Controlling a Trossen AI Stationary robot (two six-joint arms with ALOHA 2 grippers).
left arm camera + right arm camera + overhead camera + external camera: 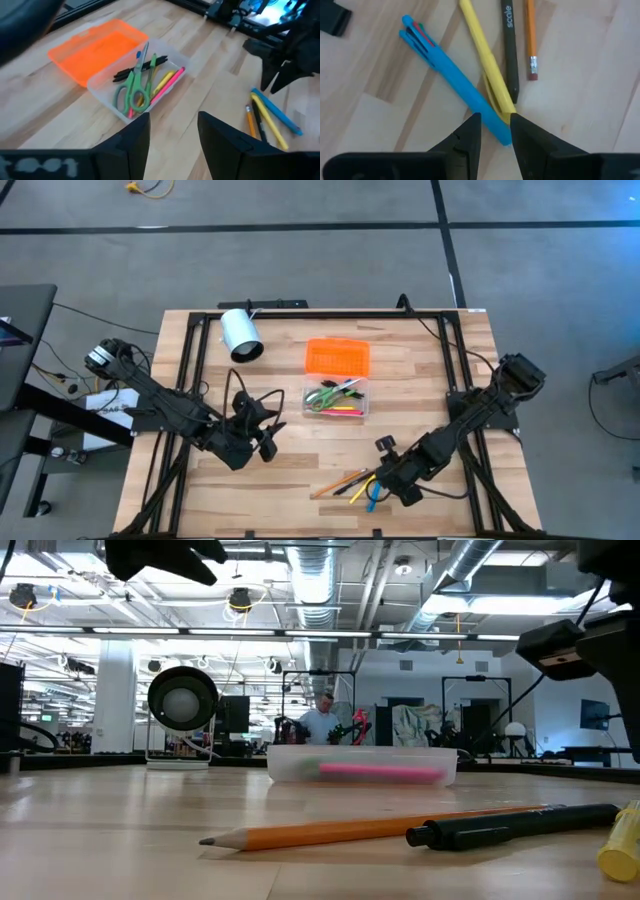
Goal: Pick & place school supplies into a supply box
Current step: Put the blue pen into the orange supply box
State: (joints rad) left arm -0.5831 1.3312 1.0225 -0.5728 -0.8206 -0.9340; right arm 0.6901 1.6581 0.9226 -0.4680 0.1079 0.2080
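Wooden table (250, 480) bears four loose supplies—right tool (495, 127) parted over two, left tool (172, 135) released.

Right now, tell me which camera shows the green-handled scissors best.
The left wrist view: the scissors lie in full sight in the clear supply box, atop pink and yellow pens. The high view shows them only as a small green shape. The low view doesn't show them clearly; the right wrist view not at all.
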